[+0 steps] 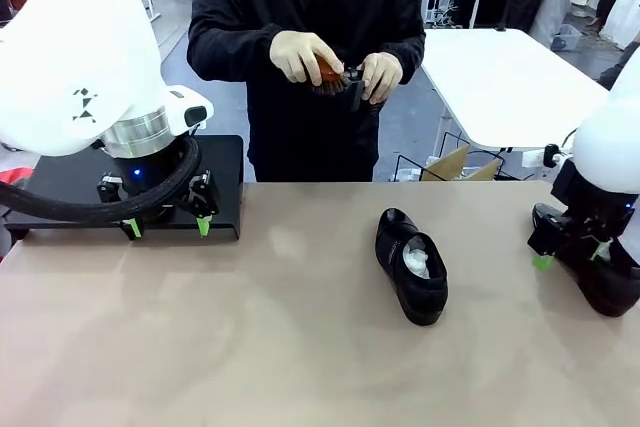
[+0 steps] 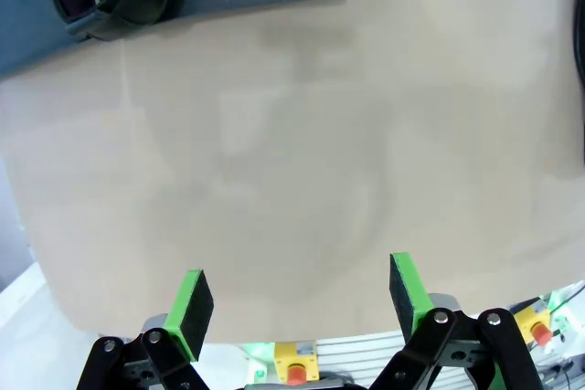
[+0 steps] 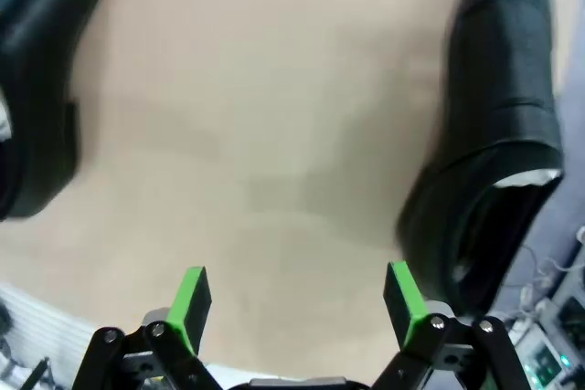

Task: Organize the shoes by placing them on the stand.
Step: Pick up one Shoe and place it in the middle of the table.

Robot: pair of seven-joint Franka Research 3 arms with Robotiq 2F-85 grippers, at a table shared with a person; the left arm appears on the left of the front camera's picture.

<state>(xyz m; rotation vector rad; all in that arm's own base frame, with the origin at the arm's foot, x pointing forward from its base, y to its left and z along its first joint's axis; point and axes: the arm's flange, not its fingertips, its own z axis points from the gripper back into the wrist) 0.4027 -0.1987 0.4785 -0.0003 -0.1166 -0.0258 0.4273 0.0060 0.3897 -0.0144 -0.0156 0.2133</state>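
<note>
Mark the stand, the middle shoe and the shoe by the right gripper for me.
Stand (image 1: 225,167), front view, bare top near its right end.
Middle shoe (image 1: 425,295), front view, black leather toward its near end.
Right-hand shoe (image 1: 612,292), front view, its rounded near end.
</note>
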